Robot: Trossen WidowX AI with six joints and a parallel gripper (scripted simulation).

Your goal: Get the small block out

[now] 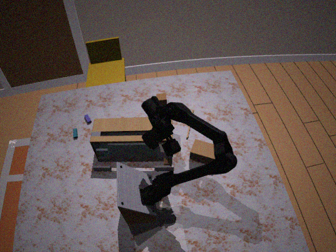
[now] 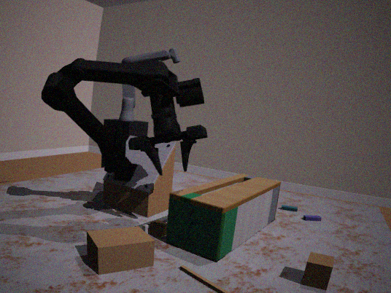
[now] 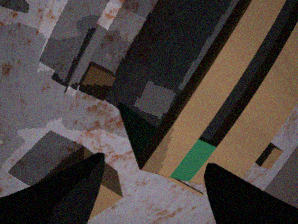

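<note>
Block first: we cannot find it with any certainty. A small tan square (image 3: 99, 78) shows low at the box's end in the wrist view, and it may be the block out on the surface, but it is too dim to call.

The box (image 2: 219, 215) lies long on the mottled surface (image 2: 328, 233), tan boards on top with a dark slot between them and a green band at its near end (perhaps marking one end of the shelf). Our gripper (image 2: 171, 165) hangs above that end, fingers pointing down, spread partway and holding nothing, which suits reaching in or down without nudging the walls.

Near that end a tan carton (image 2: 120, 248) rests, and a smaller cube (image 2: 318, 270) sits apart; teal (image 2: 289, 208) and purple (image 2: 312, 217) pieces lie beyond the far end.
</note>
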